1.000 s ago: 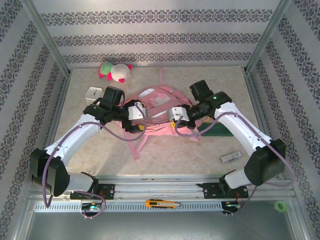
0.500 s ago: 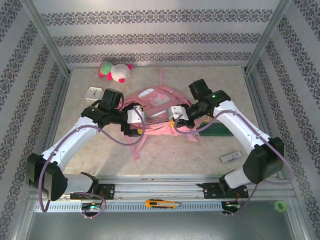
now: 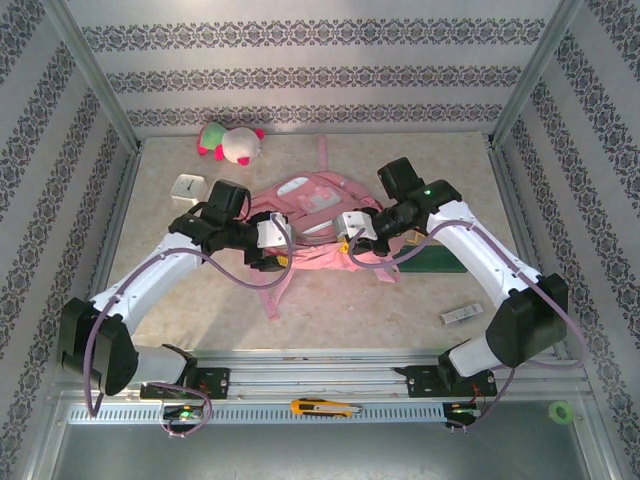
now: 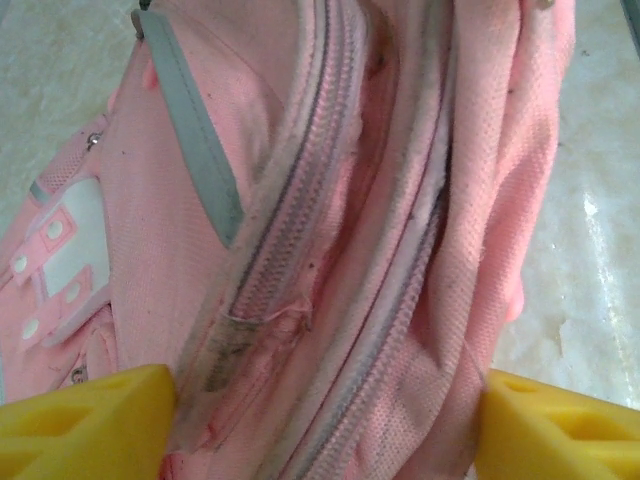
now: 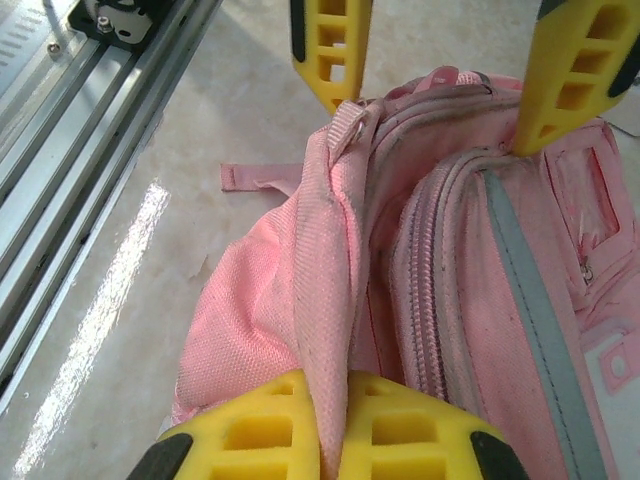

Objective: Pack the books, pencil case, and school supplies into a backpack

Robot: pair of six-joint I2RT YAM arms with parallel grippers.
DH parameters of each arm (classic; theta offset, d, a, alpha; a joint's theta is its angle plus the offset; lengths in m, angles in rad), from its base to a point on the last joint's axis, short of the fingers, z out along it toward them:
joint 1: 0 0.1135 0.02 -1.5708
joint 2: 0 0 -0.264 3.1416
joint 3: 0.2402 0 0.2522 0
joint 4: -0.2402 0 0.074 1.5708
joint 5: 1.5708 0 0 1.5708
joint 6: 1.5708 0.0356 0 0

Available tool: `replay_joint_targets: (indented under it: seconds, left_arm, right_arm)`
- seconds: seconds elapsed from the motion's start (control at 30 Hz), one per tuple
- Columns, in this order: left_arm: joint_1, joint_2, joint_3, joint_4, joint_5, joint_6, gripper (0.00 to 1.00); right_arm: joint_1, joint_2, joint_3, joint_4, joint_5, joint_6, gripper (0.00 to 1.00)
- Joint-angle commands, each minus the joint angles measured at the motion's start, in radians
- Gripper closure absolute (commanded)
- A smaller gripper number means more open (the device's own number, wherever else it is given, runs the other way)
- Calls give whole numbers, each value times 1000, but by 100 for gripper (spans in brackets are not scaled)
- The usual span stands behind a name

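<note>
Backpack, pink, lies flat at the centre of the top view on a pale, marbled table surface; its straps trail toward the lower edge of the frame. Left gripper stands at the bag's lower left edge; in the left wrist view its jaws stand apart with the zipped, bunched fabric between the yellow fingers; whether they press on it cannot be told. Right gripper meets the bag's lower right edge; in the right wrist view its jaws are clamped together on a raised fold of the pink fabric.

Surface otherwise: pencil case, dark green, right of the bag and partly under the right arm; pale grey bar at lower right, well apart from the bag; white clock cube at left; plush toy at upper left.

Room: three walls papered in grey patterned bands; metal posts at the corners; aluminium rail along the bottom of the frame, with a yellow-and-black cutter lying on it and a green ring at its right end.
</note>
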State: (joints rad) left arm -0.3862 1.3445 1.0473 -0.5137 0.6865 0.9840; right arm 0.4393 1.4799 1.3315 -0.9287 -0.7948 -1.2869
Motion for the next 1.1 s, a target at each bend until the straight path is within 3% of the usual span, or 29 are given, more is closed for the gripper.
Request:
replay_joint_targets:
  seconds: [0.0,0.2,0.23,0.33,0.4,0.5,0.63,0.77,0.87,0.97,1.07]
  left_arm:
    - [-9,31,41,52,48,-5,40]
    - [-9,-17,3,34,67,-68,100]
    - [-9,-34,-18,55,73,-109,100]
    - [-10,-82,-97,138,80,-281,100]
    - [-14,-106,-137,176,60,-405,100]
    - [-24,-127,-190,231,55,-554,100]
    - [-32,-139,-253,360,75,-767,100]
    - [-35,-135,-272,408,96,-889,100]
    - [-36,-127,-260,396,93,-936,100]
    - [-36,-113,-231,357,98,-965,100]
    - [-35,-95,-204,325,106,-982,100]
  right_arm:
    - [7,-21,35,24,-117,-17,100]
    - [-32,-24,22,74,-132,83,98]
    - [-42,-27,15,87,-138,115,96]
    - [-57,-64,-36,189,-115,328,71]
    - [-52,-117,-90,274,-42,524,56]
    - [-34,-213,-156,344,119,811,45]
    - [52,-361,-211,310,365,1078,41]
    - [245,-502,-278,331,604,1395,42]
    - [384,-517,-300,308,773,1665,45]
    - [459,-469,-299,292,840,1981,49]
    - [519,-399,-299,341,867,2184,52]
